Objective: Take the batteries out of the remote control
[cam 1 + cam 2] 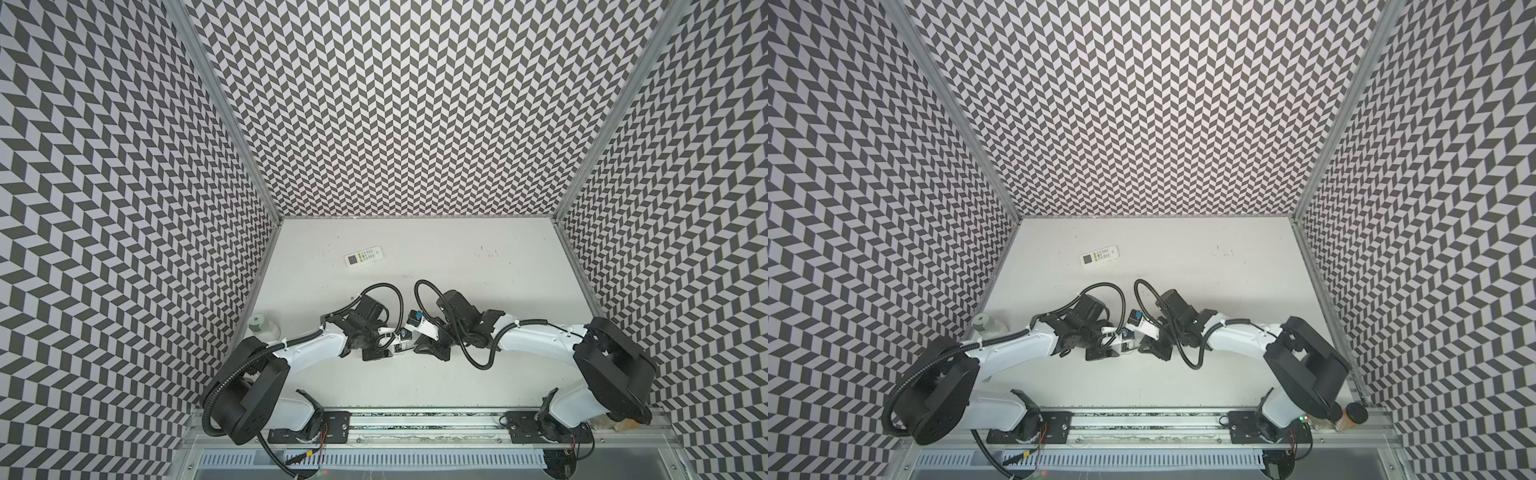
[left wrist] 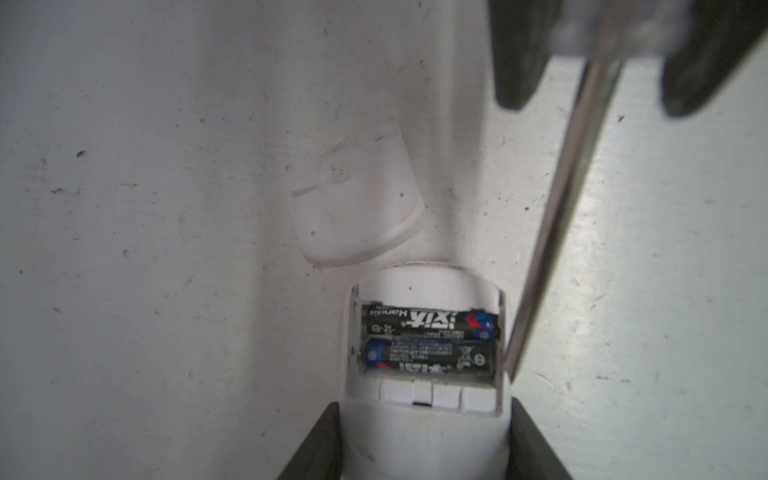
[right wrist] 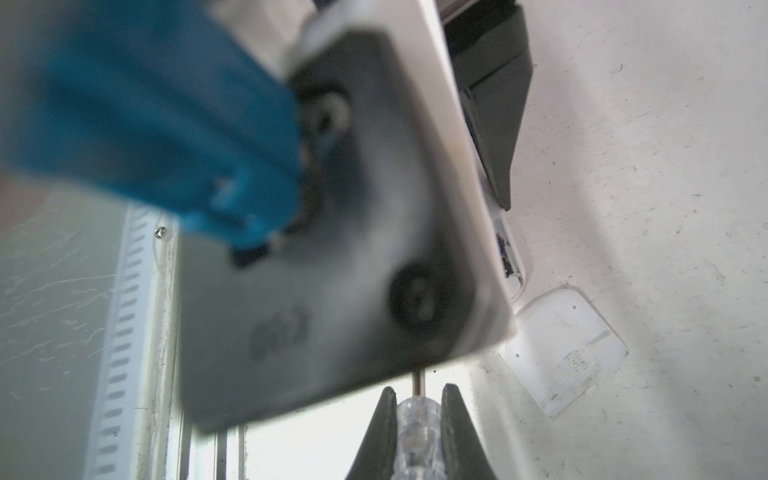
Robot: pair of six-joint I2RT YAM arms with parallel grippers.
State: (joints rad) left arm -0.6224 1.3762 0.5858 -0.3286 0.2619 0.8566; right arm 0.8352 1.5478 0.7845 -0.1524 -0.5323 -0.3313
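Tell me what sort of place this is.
Probably a robot test booth, not a home: chevron-patterned walls enclose a white table, and the left arm and right arm are mounted on an aluminium rail.

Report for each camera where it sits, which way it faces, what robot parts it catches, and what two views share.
Top views: high over the arms' bases, looking down at the table; the left arm and right arm reach toward each other mid-table.
Left wrist: looks along the left jaws, shut on the remote, at two black batteries.
Right wrist: looks along the right jaws, shut on the screwdriver; a blurred grey housing blocks much.
Shared: both wrist views show the loose battery cover on the table.
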